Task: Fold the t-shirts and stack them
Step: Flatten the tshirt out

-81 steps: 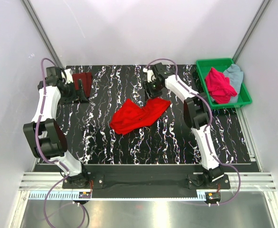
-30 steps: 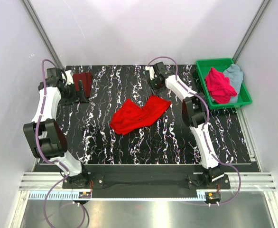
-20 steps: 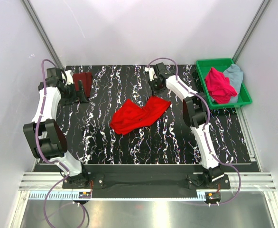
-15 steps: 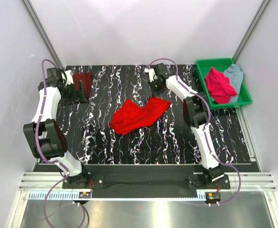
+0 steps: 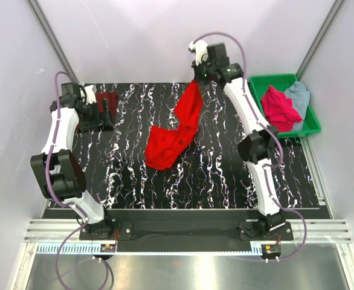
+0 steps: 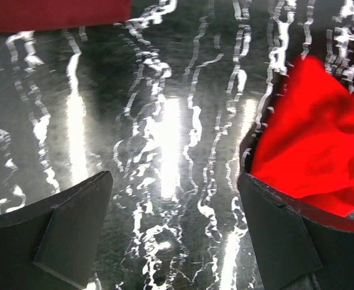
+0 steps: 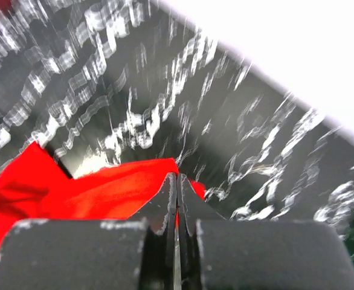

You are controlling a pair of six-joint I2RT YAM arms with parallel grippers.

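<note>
The bright red t-shirt (image 5: pixel 172 136) is soft, matt cloth, rumpled, and so are the magenta-pink t-shirt (image 5: pixel 279 107) and the pale grey-blue t-shirt (image 5: pixel 299 93); the dark maroon t-shirt is folded flat. The table (image 5: pixel 225 175) is smooth and glossy, black with white marbling that throws back glare, while the green tray (image 5: pixel 315 125) looks like smooth plastic. The left gripper (image 6: pixel 174 181) has matt black fingers (image 6: pixel 68 232), seemingly plastic.

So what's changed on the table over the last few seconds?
The right gripper shut on one edge of the bright red cloth t-shirt and pulled it up and toward the far wall, stretching it out. The left gripper stayed open by the dark maroon t-shirt; the green plastic tray, its magenta-pink shirt and pale grey-blue shirt are unchanged.
</note>
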